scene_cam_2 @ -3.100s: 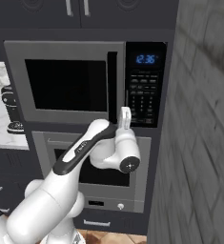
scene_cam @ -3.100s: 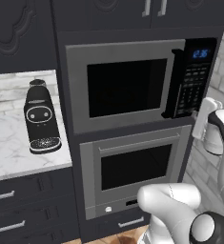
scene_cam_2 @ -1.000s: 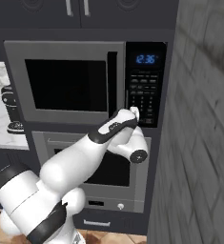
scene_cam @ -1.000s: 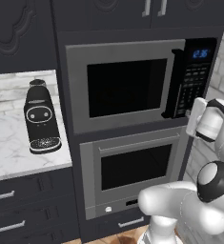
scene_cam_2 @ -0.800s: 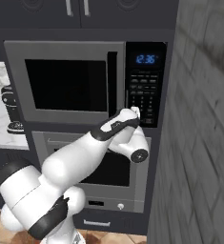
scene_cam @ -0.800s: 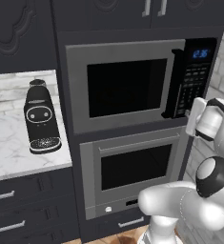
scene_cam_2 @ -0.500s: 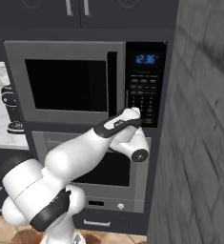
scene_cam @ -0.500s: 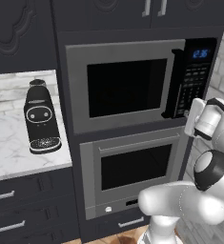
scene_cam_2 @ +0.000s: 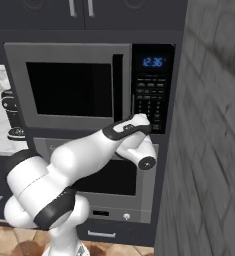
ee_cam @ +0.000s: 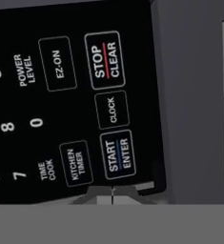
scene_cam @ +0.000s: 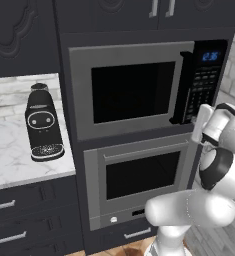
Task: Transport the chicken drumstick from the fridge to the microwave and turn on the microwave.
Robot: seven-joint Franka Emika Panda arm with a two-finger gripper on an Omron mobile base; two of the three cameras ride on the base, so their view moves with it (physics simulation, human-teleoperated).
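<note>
- My gripper [ee_cam: 112, 194] is closest to me: in the hand view its two tips sit pressed together with only a hairline seam between them, closed on nothing
- Those tips are right up against the bottom edge of the keypad [ee_cam: 80, 100], just below the START/ENTER key [ee_cam: 118, 154]
- Around that key I read KITCHEN TIMER beside it, CLOCK above it, then STOP/CLEAR and EZ-ON higher up, with digits running down the left side
- From the right base view I see the gripper [scene_cam_2: 143, 118] at the lower end of the keypad [scene_cam_2: 151, 102], with the arm [scene_cam_2: 89, 150] reaching up across the front of the oven [scene_cam_2: 120, 189]
- From the left base view the hand [scene_cam: 201, 122] stands at the lower right corner of the microwave [scene_cam: 134, 90], at the foot of the keypad
- The microwave door is shut and its window is dark, so I cannot tell from here whether the chicken drumstick is inside
- The display [scene_cam_2: 153, 62] glows with blue digits
- The oven [scene_cam: 139, 180] sits directly under the microwave, door closed
- Further left, a black coffee machine [scene_cam: 41, 122] stands on the marble counter [scene_cam: 11, 155]
- Dark cabinets [scene_cam: 149, 15] run above the microwave
</note>
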